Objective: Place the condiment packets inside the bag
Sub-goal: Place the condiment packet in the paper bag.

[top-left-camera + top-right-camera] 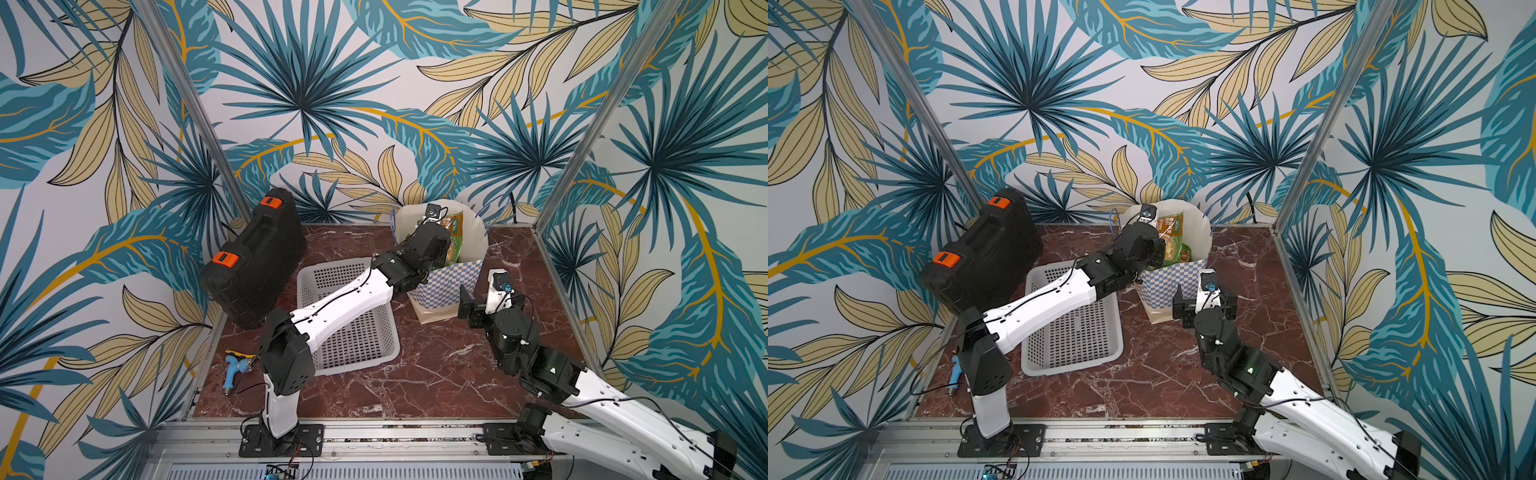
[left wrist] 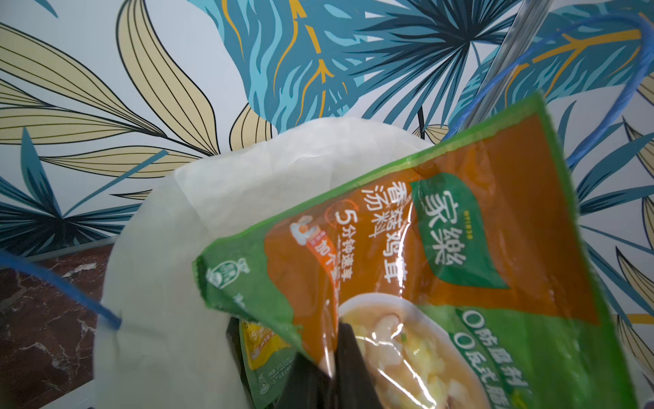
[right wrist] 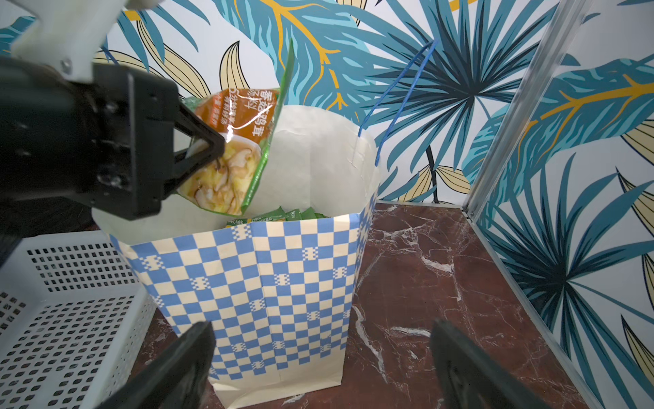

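Clamps the left gripper point(image 3: 212, 150) tight on a large glossy plastic pouch point(image 2: 460, 265), green-edged with an orange panel and a picture of a soup bowl, pinching it at the printed bowl. Holds that pouch tilted over the open mouth of the tall paper bag point(image 3: 283, 283), blue-and-white checkered outside and cream inside, with the lower edge close to the bag's near rim and the top corner well above the bag. Shows, down inside the bag, some small green sachets point(image 3: 283, 214) heaped together; cannot tell how many. Hangs the right gripper point(image 3: 318, 354) before the bag's checkered face, jaws spread wide apart and empty. Finds the bag upright on the dark red marble tabletop point(image 1: 436, 374), with thin blue cord handles point(image 3: 400, 95) rising from its rim. Has a white perforated plastic basket point(image 3: 53, 244) just beside the bag, and a black hard case point(image 1: 257, 257) with orange latches beyond that basket, well apart from the bag.
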